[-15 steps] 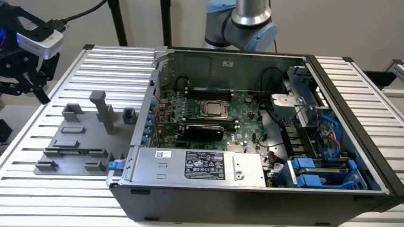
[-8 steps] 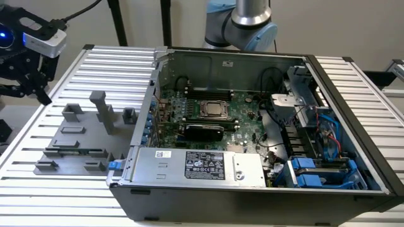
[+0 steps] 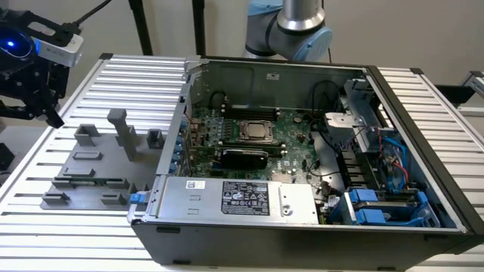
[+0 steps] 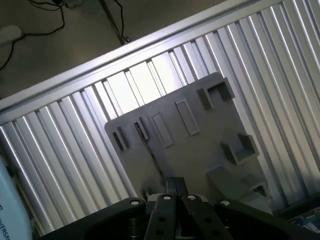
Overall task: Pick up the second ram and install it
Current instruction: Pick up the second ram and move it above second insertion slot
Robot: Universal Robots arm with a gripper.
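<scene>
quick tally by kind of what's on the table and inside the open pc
computer case: 1
grey parts tray: 1
green ram stick: 1
processor: 1
power supply: 1
total: 5

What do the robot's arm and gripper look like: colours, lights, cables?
The arm is a silver tube with pale blue joint caps. The gripper is black, with a glowing blue light. A white box with a black cable sits on it.
</scene>
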